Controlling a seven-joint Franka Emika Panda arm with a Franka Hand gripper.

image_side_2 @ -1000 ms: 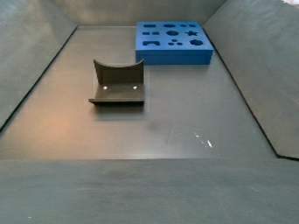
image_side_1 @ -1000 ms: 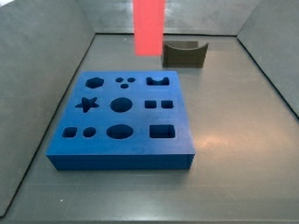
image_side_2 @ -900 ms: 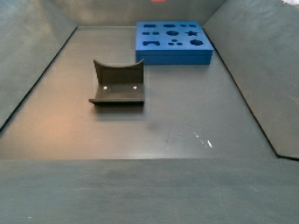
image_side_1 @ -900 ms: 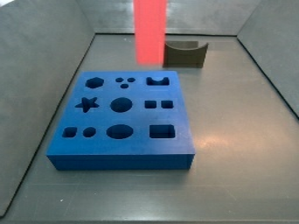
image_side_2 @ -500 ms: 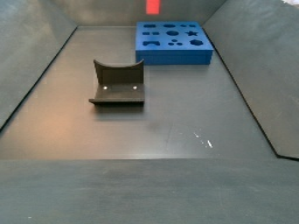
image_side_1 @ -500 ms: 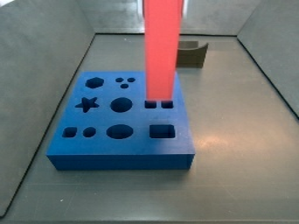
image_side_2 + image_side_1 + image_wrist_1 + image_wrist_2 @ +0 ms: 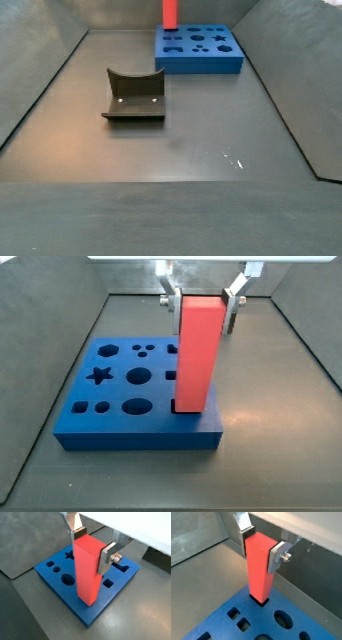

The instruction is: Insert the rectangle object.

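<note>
A side view shows the end effector (image 7: 203,299) clamping the tall salmon-red rectangular block (image 7: 198,354) upright, its foot at the rectangular hole of the blue foam board (image 7: 118,426), at the board's four o'clock. Insertion seems begun; next, press straight down, then release.

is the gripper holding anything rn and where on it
Yes: the gripper is shut on the rectangle object, clamped at its upper end, over the blue board.

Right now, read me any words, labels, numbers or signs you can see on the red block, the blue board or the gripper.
None: no text shows in any view.
The rectangle object has plain faces.
The blue board bears only shaped holes.
The gripper, above the board, is shut on the block; its fingers are unmarked.
The fixture is plain too.
</note>
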